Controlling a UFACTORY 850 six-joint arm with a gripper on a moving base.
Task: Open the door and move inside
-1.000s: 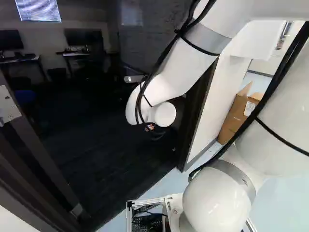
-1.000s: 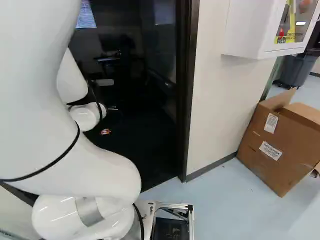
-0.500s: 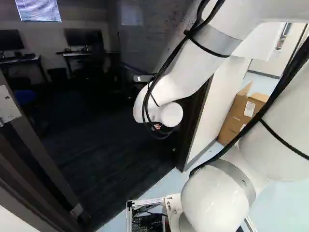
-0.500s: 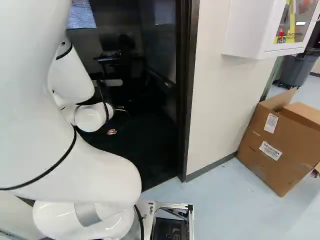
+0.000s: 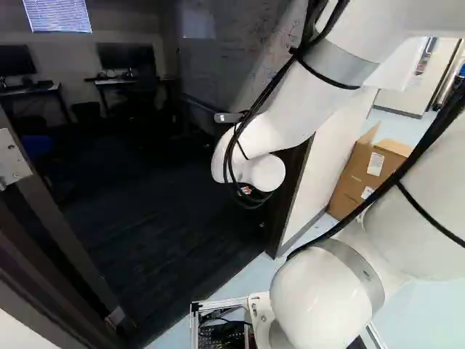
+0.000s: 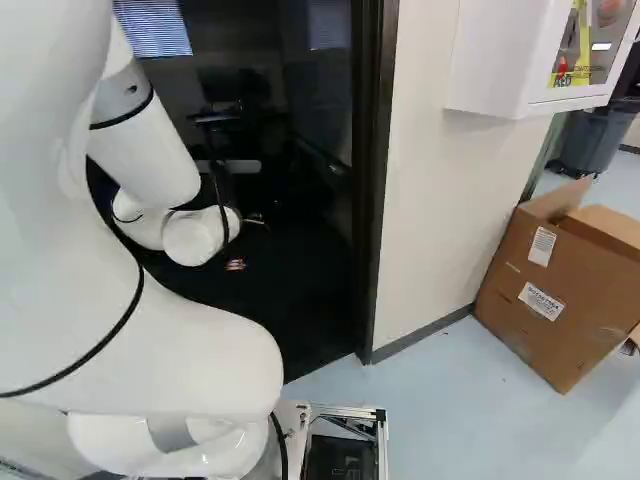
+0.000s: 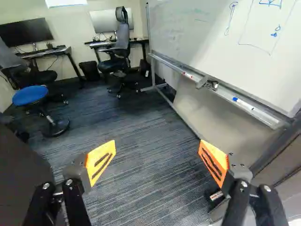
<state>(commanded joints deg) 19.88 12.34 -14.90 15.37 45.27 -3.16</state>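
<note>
Your hand (image 7: pixel 157 151) has its 2 fingers spread wide, orange pads (image 7: pixel 104 151) facing each other with only air between them; that fits a stage where the handle no longer needs gripping. Ahead of and below it runs the room's striped carpet (image 7: pixel 146 197), so the wrist appears to be pointing through the opening to lead the way in. To one side of the fingers, the dark panel (image 7: pixel 19 176) is probably the door, standing open; you can't tell its full swing from here. The plate (image 5: pixel 11 161) at the left of the left base view looks like hinge hardware, which would put the door on that side. Your arm (image 5: pixel 305 94) reaches in near the opposite jamb (image 6: pixel 375 180), likely to leave room beside the door. Beyond stand the whiteboard (image 7: pixel 207 23), a blue stool (image 7: pixel 29 95) and a chair (image 7: pixel 121 44). Your base frame (image 5: pixel 220 303) is at the threshold, so opening looks done and moving inside remains. Drive forward slowly and centred: the arm could clip the jamb, or the whiteboard further in. The cardboard box (image 6: pixel 560 290) sits outside, beyond the wall, away from your path.
</note>
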